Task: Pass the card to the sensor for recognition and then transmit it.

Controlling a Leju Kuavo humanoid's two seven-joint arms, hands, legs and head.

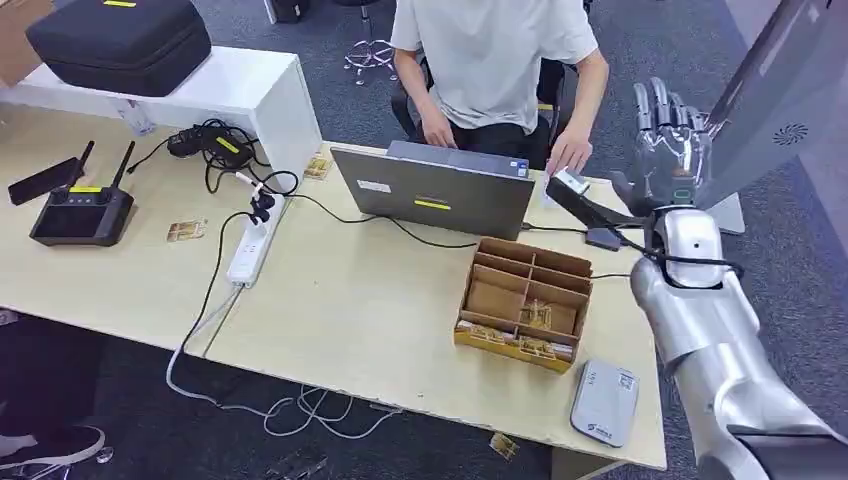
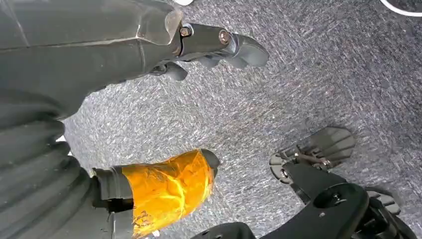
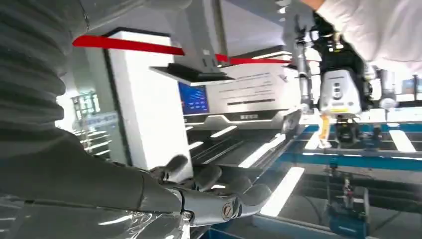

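While my right hand is raised at the far right with fingers spread, it holds nothing. My left hand hangs over carpet, fingers apart; the card sensor lies on the desk.

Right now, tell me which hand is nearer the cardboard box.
Right. The right hand is raised beyond the far right corner of the cardboard box, above the table. The left hand hangs low over the carpet, away from the table.

Laptop, power strip, black case on desks
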